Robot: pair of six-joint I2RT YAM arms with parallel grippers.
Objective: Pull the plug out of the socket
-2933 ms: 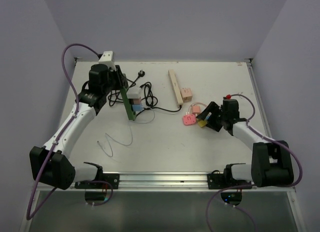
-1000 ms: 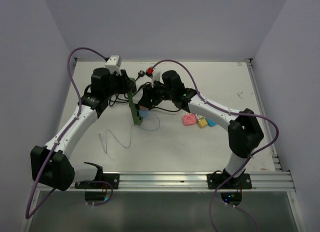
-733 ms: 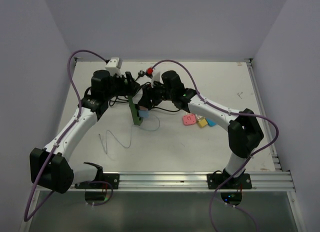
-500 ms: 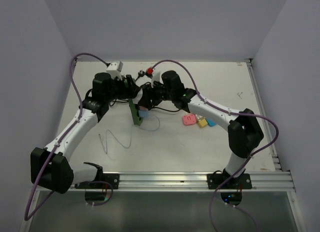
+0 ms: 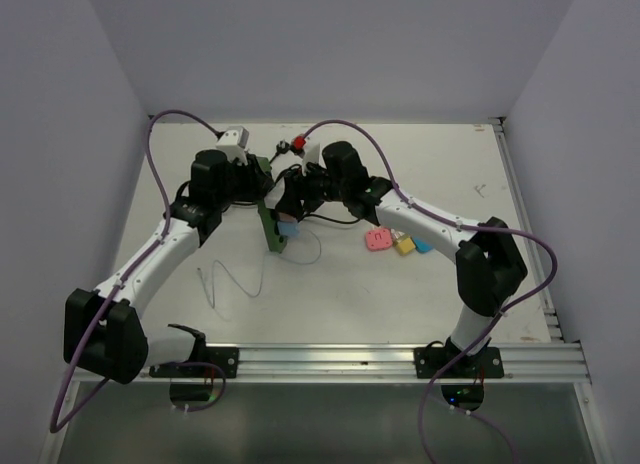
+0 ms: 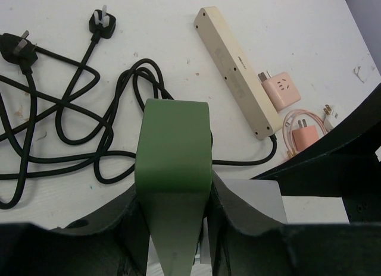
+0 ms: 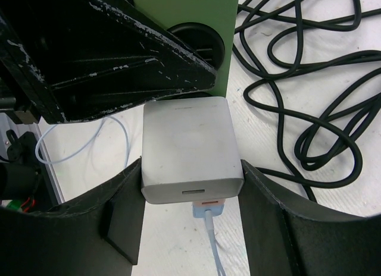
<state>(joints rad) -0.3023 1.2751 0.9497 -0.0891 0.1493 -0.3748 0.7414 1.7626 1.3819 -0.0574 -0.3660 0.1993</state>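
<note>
The socket is a dark green power strip (image 5: 271,230), lifted off the table with one long edge up. My left gripper (image 5: 259,187) is shut on its far end; in the left wrist view the strip (image 6: 172,139) sits tight between the two fingers of the gripper (image 6: 175,195). A white square plug (image 7: 189,146) sits in the strip (image 7: 181,14), with a blue adapter and its pale cable farther along the strip. My right gripper (image 7: 190,169) is shut on the plug, one finger pressed against each side. It also shows in the top view (image 5: 289,206).
Tangled black cords (image 6: 71,127) with two loose black plugs lie behind the strip. A beige power strip (image 6: 238,71) with a pink adapter (image 6: 280,90) lies to the right. Pink (image 5: 378,240), yellow and blue adapters lie mid-table. A thin white cable (image 5: 232,280) loops at front left.
The right arm crossed from the right side to the strip and took hold of the white plug. Over the last second the left wrist shifted slightly right; the strip and right arm stayed put.
</note>
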